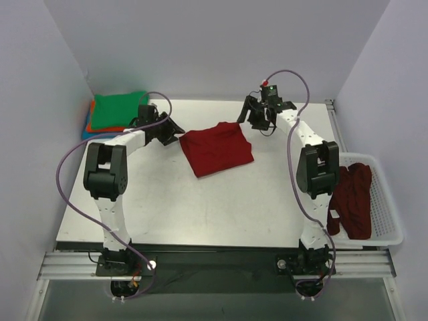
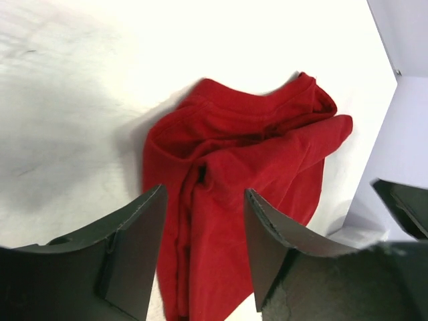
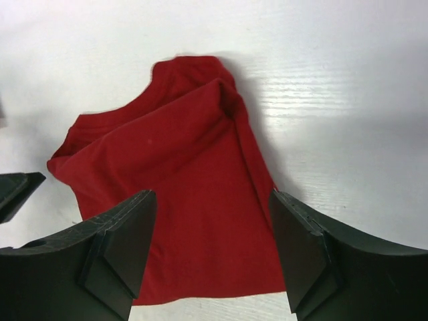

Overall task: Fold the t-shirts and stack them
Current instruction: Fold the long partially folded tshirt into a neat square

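Note:
A dark red t-shirt point(image 1: 216, 148) lies roughly folded on the white table, between the two grippers. It also shows in the left wrist view point(image 2: 234, 194) and in the right wrist view point(image 3: 180, 194). My left gripper point(image 1: 175, 132) is open at its left edge, above the cloth and holding nothing. My right gripper point(image 1: 257, 120) is open above its far right corner and empty. A stack of folded shirts with a green one point(image 1: 119, 110) on top, over orange and blue ones, sits at the far left corner. More dark red shirts point(image 1: 352, 198) lie in the basket.
A white slotted basket point(image 1: 388, 200) stands off the table's right edge beside the right arm. A purple cable loops from each arm. Grey walls close in at the back and both sides.

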